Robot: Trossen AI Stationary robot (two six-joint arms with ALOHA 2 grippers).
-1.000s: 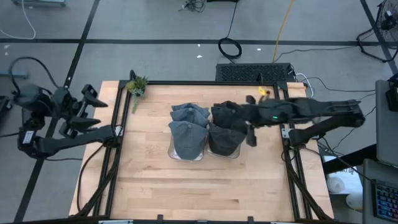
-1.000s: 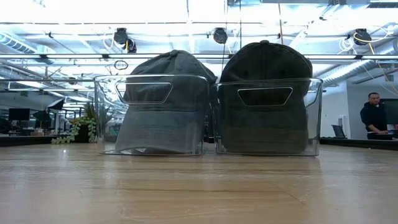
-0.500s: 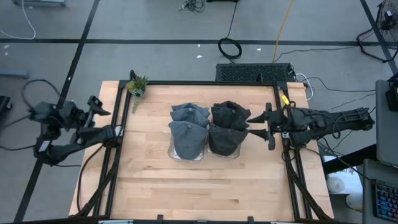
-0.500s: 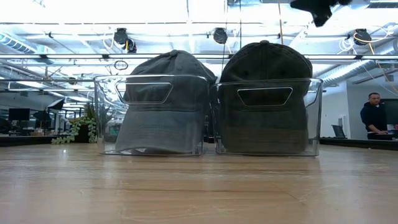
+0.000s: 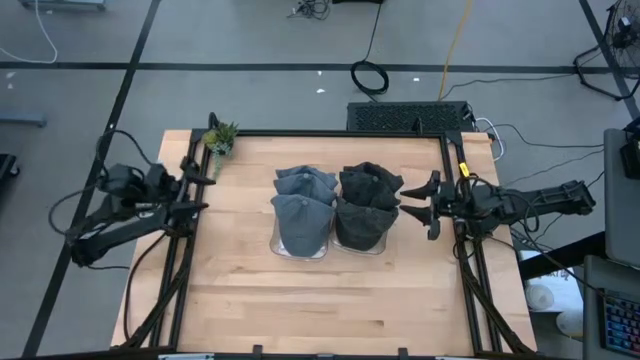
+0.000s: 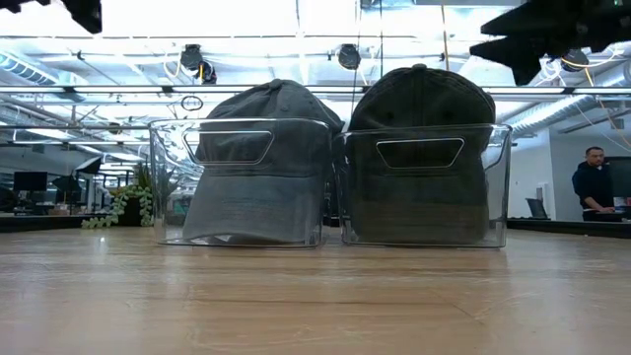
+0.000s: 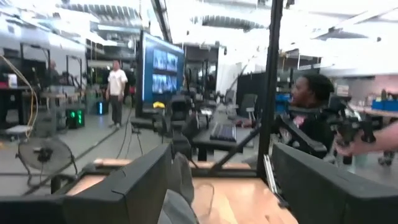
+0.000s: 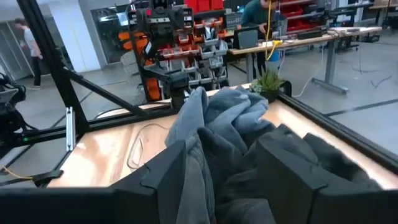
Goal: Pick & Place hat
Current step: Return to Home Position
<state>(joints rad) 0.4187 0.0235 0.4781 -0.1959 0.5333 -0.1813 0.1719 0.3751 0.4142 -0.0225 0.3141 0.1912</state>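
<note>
Now we see the black caps [image 5: 364, 205] lying in the right transparent bin [image 6: 493, 187]. From above they are three dark, rounded crowns of faded, washed-looking cloth, one behind the other. In the low view the nearest crown domes well above the bin's rim. Just beside it, the left transparent bin [image 6: 163, 187] holds grey-blue caps [image 5: 303, 205] of the same shape. Both bins stand at the middle of the wooden tabletop [image 5: 300, 300]. The right end effector [image 5: 418, 203] hovers near the right bin's outer side, above the tabletop's right edge, with its fingers apart and nothing between them. The left end effector [image 5: 200, 185] hangs at the left edge, well apart from the bins, fingers also spread and empty. A small potted plant [image 5: 220, 138] sits at the far left corner.
</note>
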